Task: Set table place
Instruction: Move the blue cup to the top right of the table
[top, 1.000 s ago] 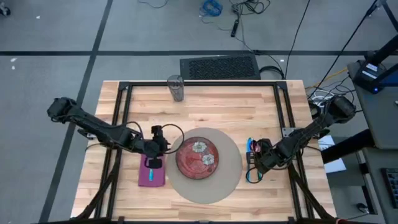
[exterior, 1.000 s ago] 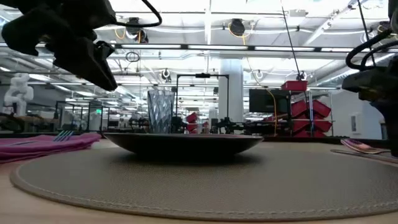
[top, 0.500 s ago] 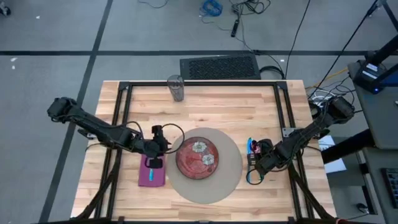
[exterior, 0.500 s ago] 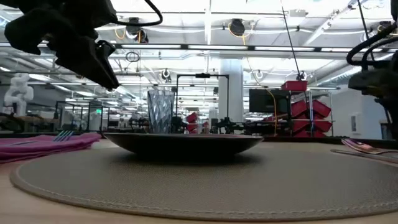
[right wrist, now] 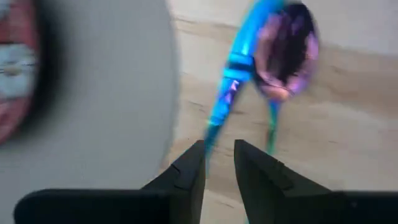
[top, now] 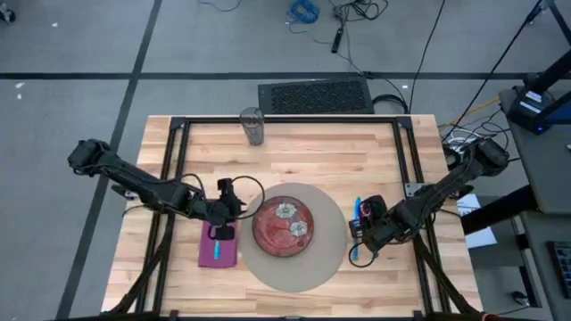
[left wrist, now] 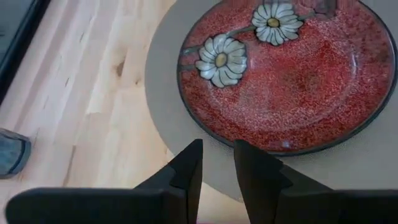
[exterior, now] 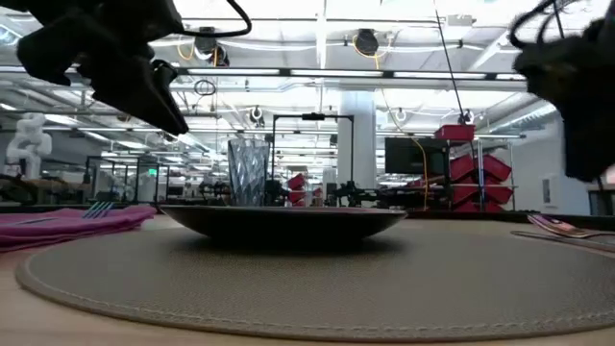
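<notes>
- Nearly pressed together, with only a narrow slit between them, are the fingers of both the left gripper [left wrist: 217,163] and the right gripper [right wrist: 219,163]; nothing is pinched by either.
- Daisies on the red plate [top: 284,226] are shown only from above; in the low view the plate [exterior: 283,223] is seen as a dark rim.
- The table [top: 303,147] is seen under the plate, its long axis lying across the high view.
- Since the earlier frames, the right gripper [top: 363,234] has been shifted closer to the plate, beside the blue cutlery [top: 359,209].
</notes>
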